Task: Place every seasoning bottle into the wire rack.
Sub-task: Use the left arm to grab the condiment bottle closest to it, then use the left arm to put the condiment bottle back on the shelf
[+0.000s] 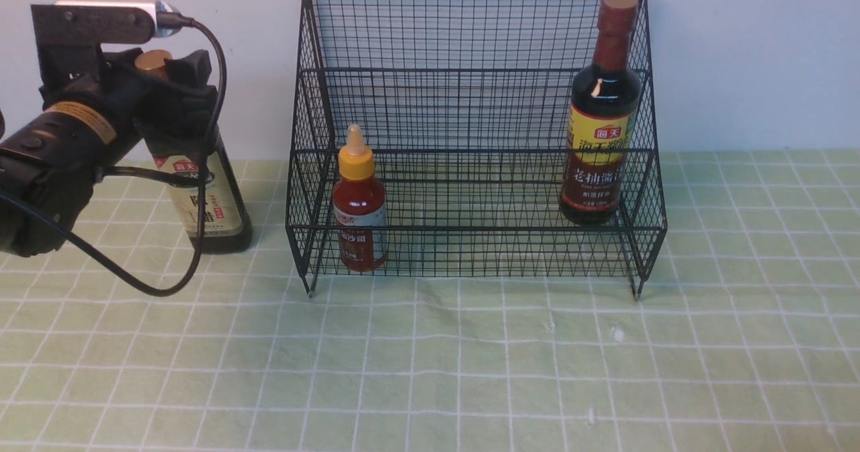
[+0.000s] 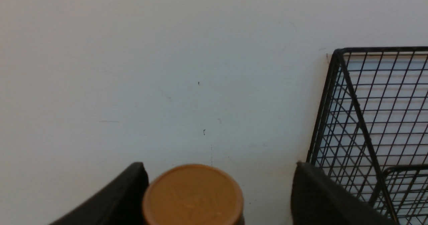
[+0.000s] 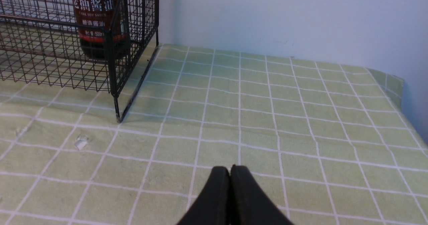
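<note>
Left gripper (image 1: 156,76): nearest the front camera, at far left, black, with a black cable (image 1: 168,284) looping below it. Jaws spread wide, 1 on each side of the neck of the gold-cap bottle (image 1: 208,203). In the left wrist view the round gold cap sits against or just beside 1 finger, and a clear gap separates it from the other. Not clamped.

Gold-cap bottle: upright on the cloth (image 1: 430,371), outside the rack (image 1: 470,69), just beside its left end. Dark glass, square-shouldered body, beige label with a red mark.

Rack: black wire mesh, 2 stepped tiers, tall back against the wall (image 1: 739,56), short feet on the cloth.

Red bottle (image 1: 361,217): small, upright in the front lower tier at the left end. Translucent red plastic, yellow cone nozzle cap, white and red label.

Brown-cap bottle (image 1: 600,143): tall, upright at the right end, apparently on the rear higher step. Glossy dark glass, long brown-red neck sleeve, yellow and red label.

Right gripper (image 3: 230,171): black fingers pressed together, nothing between them, above bare cloth, well right of the rack.

Cloth: pale green fabric with a white grid, slightly wrinkled, with 2 or 3 small white flecks.
</note>
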Available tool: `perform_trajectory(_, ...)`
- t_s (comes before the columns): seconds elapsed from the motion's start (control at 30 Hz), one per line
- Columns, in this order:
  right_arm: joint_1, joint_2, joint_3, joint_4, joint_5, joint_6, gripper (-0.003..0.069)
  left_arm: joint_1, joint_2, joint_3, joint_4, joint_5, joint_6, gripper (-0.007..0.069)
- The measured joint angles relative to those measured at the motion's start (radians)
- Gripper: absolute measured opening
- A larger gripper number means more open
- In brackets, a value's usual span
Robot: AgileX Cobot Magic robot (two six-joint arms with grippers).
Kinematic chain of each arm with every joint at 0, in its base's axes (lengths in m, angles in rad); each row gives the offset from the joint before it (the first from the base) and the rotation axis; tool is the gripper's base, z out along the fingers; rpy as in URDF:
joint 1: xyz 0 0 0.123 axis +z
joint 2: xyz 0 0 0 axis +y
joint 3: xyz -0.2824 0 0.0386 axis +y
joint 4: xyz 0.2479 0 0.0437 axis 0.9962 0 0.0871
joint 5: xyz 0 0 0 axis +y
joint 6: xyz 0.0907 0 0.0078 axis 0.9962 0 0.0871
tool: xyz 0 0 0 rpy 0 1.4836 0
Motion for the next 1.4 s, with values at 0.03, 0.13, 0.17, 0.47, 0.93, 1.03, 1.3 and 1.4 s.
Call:
perform_trajectory(0.03, 0.000, 0.000, 0.000, 0.000, 0.000, 0.000, -0.0012, 0.000, 0.004, 0.000, -0.001, -0.001, 0.005, 0.0493)
perform_trajectory(0.13, 0.000, 0.000, 0.000, 0.000, 0.000, 0.000, -0.0012, 0.000, 0.010, 0.000, -0.004, -0.002, 0.027, 0.0415)
perform_trajectory(0.17, 0.000, 0.000, 0.000, 0.000, 0.000, 0.000, -0.0012, 0.001, 0.010, 0.000, -0.006, -0.004, 0.047, 0.0341)
perform_trajectory(0.47, 0.000, 0.000, 0.000, 0.000, 0.000, 0.000, -0.0012, 0.001, -0.058, 0.006, -0.003, 0.098, 0.112, 0.0319)
perform_trajectory(0.93, 0.000, 0.000, 0.000, 0.000, 0.000, 0.000, -0.0012, -0.003, -0.343, -0.253, -0.015, 0.327, 0.091, 0.0319)
perform_trajectory(1.03, 0.000, 0.000, 0.000, 0.000, 0.000, 0.000, -0.0012, -0.043, -0.346, -0.333, -0.010, 0.385, 0.048, 0.0319)
perform_trajectory(1.3, 0.000, 0.000, 0.000, 0.001, 0.000, 0.000, -0.0012, -0.205, -0.304, -0.446, -0.008, 0.423, 0.041, 0.0319)
perform_trajectory(1.4, 0.000, 0.000, 0.000, 0.001, 0.000, 0.000, -0.0012, -0.249, -0.265, -0.487, -0.008, 0.422, 0.040, 0.0319)
